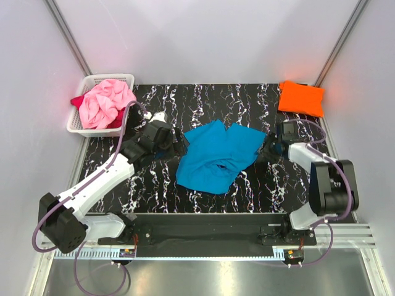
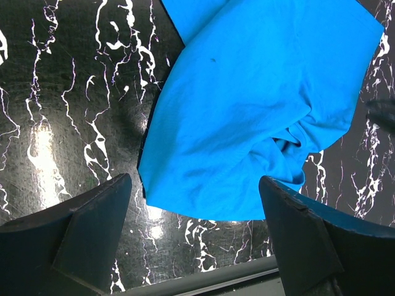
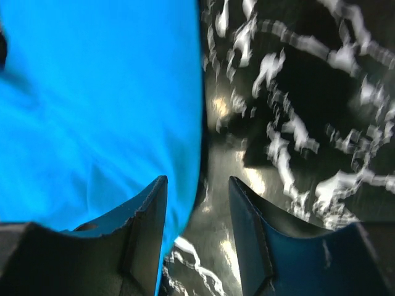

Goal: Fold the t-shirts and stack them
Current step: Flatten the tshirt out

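Folding the turquoise shirt (image 1: 216,155) looks barely begun: left fingers (image 2: 92,228) spread empty beside its left edge, right fingers (image 3: 145,228) parted over its right edge; next, both must pinch cloth.

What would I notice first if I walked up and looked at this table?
The bright turquoise t-shirt jumps out first, lying rumpled in the middle of the black marbled table. Next you would spot the neatly folded orange t-shirt at the far right corner. Then comes the pink t-shirt, heaped in the white basket at the far left.
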Motion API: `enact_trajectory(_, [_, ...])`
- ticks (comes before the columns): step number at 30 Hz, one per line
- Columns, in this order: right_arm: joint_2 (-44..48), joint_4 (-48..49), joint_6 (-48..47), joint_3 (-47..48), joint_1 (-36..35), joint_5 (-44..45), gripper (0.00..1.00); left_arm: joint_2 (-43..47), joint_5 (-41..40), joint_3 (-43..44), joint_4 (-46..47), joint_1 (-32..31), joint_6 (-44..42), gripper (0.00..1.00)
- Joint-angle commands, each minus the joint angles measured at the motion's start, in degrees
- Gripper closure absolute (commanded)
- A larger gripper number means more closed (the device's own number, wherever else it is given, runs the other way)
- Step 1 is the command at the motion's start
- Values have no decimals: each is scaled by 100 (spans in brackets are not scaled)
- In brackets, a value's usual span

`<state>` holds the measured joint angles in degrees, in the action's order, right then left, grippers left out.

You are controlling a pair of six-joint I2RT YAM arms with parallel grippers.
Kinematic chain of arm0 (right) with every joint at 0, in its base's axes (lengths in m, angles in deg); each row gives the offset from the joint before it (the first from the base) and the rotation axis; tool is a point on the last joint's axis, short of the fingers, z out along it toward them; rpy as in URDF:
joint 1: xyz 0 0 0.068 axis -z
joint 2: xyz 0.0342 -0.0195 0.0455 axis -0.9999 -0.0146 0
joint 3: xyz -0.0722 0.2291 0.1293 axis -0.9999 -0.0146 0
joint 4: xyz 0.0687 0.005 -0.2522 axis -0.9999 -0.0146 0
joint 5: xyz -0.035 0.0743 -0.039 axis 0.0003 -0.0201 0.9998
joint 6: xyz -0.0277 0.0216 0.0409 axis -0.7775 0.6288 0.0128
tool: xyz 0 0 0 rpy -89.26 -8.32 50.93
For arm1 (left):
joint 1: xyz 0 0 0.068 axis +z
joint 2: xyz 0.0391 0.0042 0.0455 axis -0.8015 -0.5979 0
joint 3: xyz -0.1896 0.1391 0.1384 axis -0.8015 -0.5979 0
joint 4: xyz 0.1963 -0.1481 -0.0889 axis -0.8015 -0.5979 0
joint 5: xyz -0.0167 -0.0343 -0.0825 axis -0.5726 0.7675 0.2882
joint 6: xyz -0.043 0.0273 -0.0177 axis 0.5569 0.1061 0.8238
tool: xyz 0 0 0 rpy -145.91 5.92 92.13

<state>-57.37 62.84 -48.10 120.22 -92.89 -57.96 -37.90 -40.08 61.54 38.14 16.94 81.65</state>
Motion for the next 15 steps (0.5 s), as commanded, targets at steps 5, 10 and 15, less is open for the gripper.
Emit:
enact_trajectory(5, [-1418, -6, -150, 1908, 311, 302, 48, -9, -59, 208, 212, -31, -63, 11])
enact_trajectory(10, [-2395, -191, -334, 2911, 337, 461, 49, -88, -24, 296, 203, -31, -151, 11])
enact_trajectory(15, [-2624, -252, -369, 3140, 338, 645, 49, -167, -15, 375, 194, -31, -204, 11])
